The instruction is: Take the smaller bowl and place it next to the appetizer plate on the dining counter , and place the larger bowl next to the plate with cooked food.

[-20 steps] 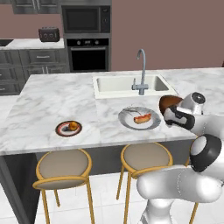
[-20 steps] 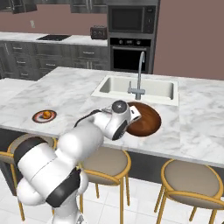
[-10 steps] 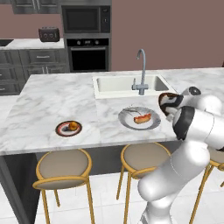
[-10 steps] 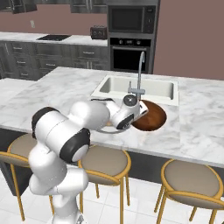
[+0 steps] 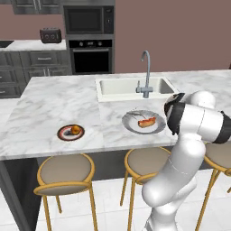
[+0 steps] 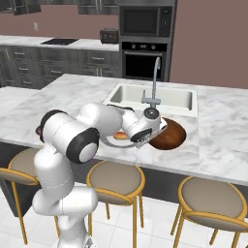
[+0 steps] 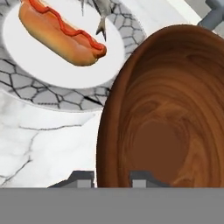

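The larger bowl (image 6: pixel 170 136), deep and glossy reddish-brown, rests low on the dining counter (image 6: pixel 220 127), just right of the plate with cooked food (image 7: pixel 52 83), a grey-patterned plate carrying a hot dog (image 7: pixel 61 33). My gripper (image 7: pixel 113 177) is shut on the bowl's near rim (image 7: pixel 109 144), one fingertip outside and one inside. From the right base view the gripper (image 6: pixel 156 131) sits at the bowl's left edge. The appetizer plate (image 5: pixel 71 131) lies far left on the counter (image 5: pixel 45 113). The smaller bowl is out of view.
An inset sink (image 5: pixel 131 85) with a curved faucet (image 5: pixel 145 72) lies just behind the plate and bowl. Gold-legged stools (image 5: pixel 65 173) stand along the counter's front. My bent arm (image 5: pixel 196 122) hangs over the counter's right front edge.
The arm has folded, its elbow swinging out over the counter's front. The bowl has moved a little right and down beside the hot dog plate, still gripped.
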Controlling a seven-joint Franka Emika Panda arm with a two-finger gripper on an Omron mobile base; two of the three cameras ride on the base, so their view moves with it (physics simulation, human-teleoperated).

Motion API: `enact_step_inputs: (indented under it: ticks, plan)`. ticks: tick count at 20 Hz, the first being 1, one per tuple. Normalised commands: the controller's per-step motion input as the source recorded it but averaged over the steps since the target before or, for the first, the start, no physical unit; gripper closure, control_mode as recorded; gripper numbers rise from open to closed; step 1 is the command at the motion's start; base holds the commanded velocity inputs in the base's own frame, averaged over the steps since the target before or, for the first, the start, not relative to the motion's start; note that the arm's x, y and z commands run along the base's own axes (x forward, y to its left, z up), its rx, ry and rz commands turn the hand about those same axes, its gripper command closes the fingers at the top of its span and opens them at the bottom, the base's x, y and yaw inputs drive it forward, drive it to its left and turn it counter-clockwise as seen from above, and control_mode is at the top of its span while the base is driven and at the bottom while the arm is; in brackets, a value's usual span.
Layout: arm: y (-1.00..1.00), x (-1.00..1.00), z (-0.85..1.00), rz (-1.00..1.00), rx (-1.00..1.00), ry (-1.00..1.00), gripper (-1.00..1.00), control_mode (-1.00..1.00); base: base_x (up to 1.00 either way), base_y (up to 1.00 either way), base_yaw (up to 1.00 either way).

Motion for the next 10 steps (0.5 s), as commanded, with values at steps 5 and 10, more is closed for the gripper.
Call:
enact_step_inputs:
  ticks: [5, 10]
  plan:
    - [-0.13, 0.28, -0.27, 0.16, -0.02, -0.07, 1.00, -1.00, 0.00, 0.00, 0.00]
    - [-0.10, 0.10, -0.34, 0.21, -0.03, -0.01, 1.00, -1.00, 0.00, 0.00, 0.00]
